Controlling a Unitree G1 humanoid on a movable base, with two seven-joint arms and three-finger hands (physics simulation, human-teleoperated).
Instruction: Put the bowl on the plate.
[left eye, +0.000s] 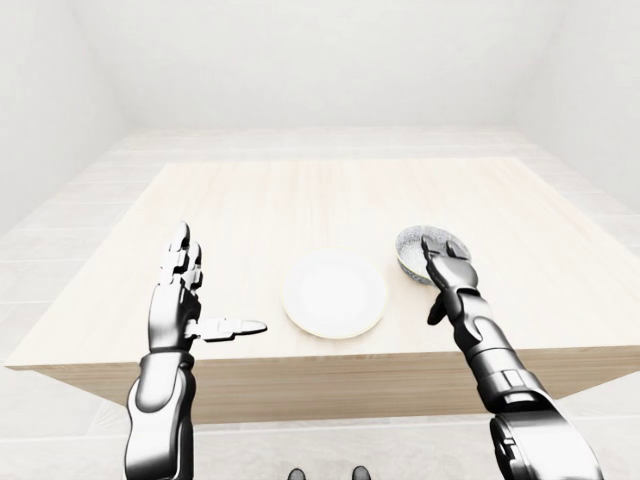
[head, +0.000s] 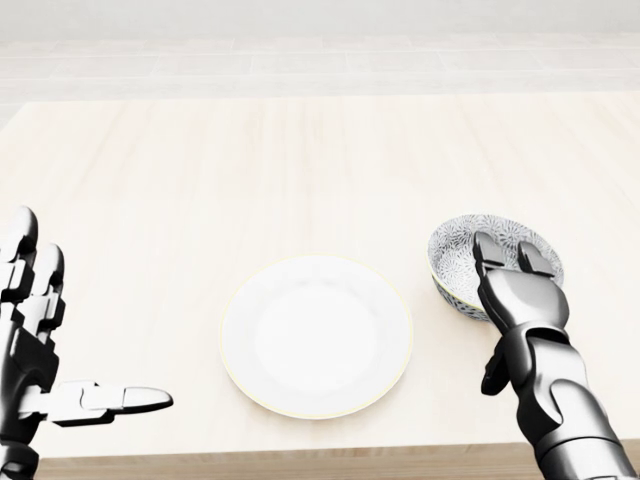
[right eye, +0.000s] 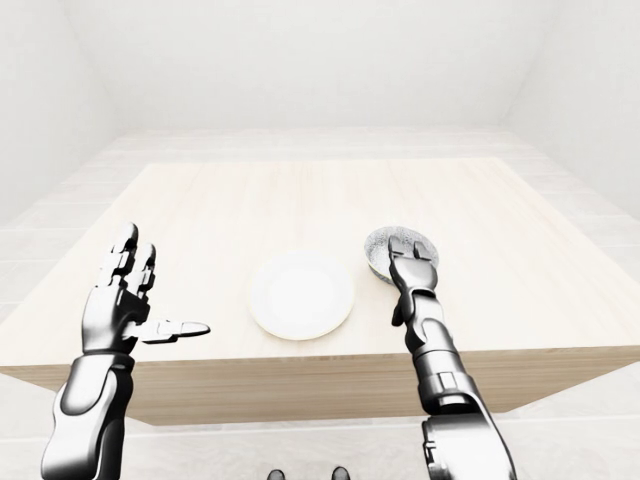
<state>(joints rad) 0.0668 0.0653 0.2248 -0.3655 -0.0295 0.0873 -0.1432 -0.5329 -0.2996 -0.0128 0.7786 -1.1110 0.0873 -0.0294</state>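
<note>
A: Quick, where's the bowl?

B: The patterned bowl (head: 497, 258) sits upright on the table (head: 250, 170), over toward the right edge and closer to the edge at the bottom of the head view than to the top one. It's not on the plate.

A: And the plate?

B: The white plate (head: 316, 335) lies flat at about mid-width, near that same bottom edge. It's just left of the bowl, with a strip of bare wood between them, so they're not touching.

A: What's the right hand doing?

B: The right hand (head: 522, 295) is at the bowl's bottom-side rim. Its fingers (head: 483, 252) are hooked over the rim into the bowl, and the thumb (head: 492, 372) hangs off below, clear of the bowl's wall. It's loosely curled, not clamped. I can't tell whether the tips touch the inside.

A: Left hand?

B: The left hand (head: 30, 350) is spread and empty, fingers pointing up and thumb sticking out toward the plate. It's by the bottom-left corner, well apart from the plate.
</note>
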